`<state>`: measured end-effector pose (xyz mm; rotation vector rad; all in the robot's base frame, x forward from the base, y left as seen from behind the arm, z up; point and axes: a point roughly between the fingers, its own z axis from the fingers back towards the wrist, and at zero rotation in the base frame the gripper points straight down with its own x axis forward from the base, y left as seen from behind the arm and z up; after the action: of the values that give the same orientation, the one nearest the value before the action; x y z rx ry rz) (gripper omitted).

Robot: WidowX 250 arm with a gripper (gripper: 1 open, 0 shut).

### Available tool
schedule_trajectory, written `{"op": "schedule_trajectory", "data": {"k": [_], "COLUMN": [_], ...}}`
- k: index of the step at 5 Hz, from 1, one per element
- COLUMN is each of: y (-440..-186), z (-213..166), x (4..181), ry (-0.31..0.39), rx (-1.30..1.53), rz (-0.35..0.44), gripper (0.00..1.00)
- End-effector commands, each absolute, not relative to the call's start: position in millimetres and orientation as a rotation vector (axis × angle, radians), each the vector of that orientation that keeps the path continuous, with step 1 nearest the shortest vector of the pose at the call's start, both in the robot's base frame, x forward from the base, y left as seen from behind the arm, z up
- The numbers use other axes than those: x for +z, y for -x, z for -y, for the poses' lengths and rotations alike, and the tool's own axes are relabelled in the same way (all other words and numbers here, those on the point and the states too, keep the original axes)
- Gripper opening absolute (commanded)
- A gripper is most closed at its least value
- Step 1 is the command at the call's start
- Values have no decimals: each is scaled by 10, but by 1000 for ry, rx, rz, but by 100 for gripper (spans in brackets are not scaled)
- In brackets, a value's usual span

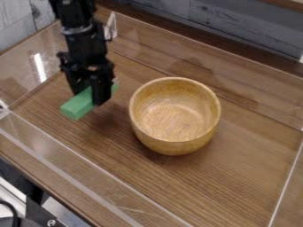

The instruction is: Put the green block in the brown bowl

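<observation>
The gripper [90,92] points straight down, clamped on the green block [78,105], which hangs tilted above the tabletop [201,177], left of the brown bowl [175,114] and apart from it.

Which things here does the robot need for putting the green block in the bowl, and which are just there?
Needed for the job:
- green block, held by the pincer, off the table
- brown bowl, nothing in it

Just there:
- wooden table
- clear plastic walls around the table
</observation>
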<state>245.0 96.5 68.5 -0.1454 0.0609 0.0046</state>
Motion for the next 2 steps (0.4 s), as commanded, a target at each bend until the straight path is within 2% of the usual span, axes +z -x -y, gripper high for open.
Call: {"op": "schedule_trajectory", "data": {"k": [1, 2], "y": [-2608, -2670], "z": [-897, -779], "x": [1087, 1246], "ry": [132, 147], "rx": [38, 44], "rz": [20, 30], "gripper": [0, 0]}}
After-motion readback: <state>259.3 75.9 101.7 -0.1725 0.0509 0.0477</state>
